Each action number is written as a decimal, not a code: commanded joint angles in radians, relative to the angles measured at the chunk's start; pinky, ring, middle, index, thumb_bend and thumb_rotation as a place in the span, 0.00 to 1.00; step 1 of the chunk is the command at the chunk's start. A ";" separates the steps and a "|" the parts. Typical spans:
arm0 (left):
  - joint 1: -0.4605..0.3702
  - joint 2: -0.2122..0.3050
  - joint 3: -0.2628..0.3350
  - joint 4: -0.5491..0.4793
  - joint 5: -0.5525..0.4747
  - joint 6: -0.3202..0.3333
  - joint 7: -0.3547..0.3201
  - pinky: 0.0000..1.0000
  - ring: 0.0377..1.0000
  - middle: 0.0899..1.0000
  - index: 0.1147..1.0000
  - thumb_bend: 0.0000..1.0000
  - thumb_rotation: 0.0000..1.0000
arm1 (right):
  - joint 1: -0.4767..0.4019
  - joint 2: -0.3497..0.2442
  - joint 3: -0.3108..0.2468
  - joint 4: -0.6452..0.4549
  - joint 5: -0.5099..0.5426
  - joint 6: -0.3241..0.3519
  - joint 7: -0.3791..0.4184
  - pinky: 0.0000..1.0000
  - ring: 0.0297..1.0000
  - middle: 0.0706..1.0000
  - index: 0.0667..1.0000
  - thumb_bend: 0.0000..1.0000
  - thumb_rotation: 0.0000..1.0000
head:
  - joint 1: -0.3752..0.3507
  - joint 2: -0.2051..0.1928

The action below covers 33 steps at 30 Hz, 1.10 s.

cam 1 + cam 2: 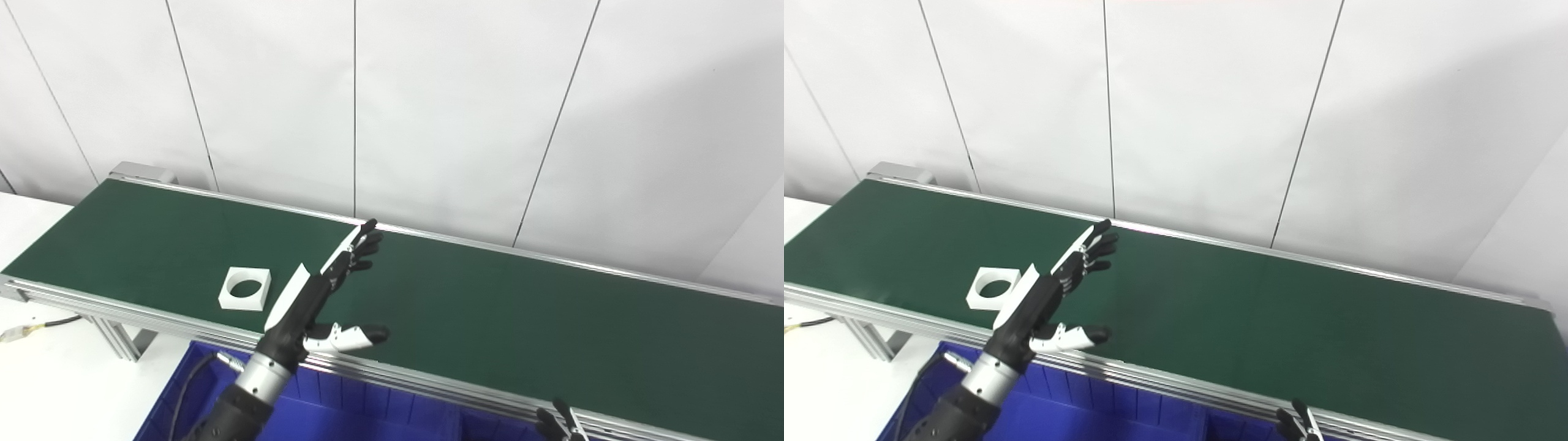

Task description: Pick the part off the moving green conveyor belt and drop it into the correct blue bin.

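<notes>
A white square part with a round hole (245,288) lies flat on the green conveyor belt (490,306), near its front rail at the left. My left hand (324,288) hovers over the belt just right of the part, open, fingers stretched toward the far rail and thumb pointing right; it holds nothing. Only the fingertips of my right hand (560,422) show at the bottom edge, right of centre, below the front rail. A blue bin (343,416) sits below the belt's front rail under my left arm.
The belt runs from upper left to lower right, with aluminium rails (429,383) on both sides. A white panelled wall (429,110) stands behind it. A white table (55,373) with a cable (37,327) lies at lower left.
</notes>
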<state>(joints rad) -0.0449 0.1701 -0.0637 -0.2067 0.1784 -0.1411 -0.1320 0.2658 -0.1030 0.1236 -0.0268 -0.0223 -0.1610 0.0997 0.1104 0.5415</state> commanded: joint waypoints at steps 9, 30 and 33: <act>-0.190 0.106 0.023 0.201 0.092 0.013 0.014 0.95 0.98 0.99 0.97 0.82 0.59 | -0.011 0.015 -0.002 -0.039 0.019 -0.056 0.011 0.96 0.90 0.90 0.97 0.58 0.92 | -0.025 0.041; -0.393 0.276 -0.057 0.511 0.197 0.084 -0.052 0.91 1.00 1.00 0.99 0.96 0.39 | -0.028 0.032 -0.011 0.023 0.045 -0.191 0.019 0.88 0.89 0.88 0.96 0.66 0.89 | -0.021 0.079; -0.409 0.288 -0.080 0.555 0.233 0.083 -0.043 0.93 1.00 1.00 0.99 0.97 0.37 | -0.031 0.034 -0.017 0.036 0.053 -0.208 0.019 0.86 0.88 0.87 0.96 0.67 0.87 | -0.015 0.078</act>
<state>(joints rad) -0.3964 0.4297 -0.1403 0.3572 0.3925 -0.0284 -0.1966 0.2463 -0.0747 0.1133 0.0194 0.0172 -0.2964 0.1168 0.0951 0.6197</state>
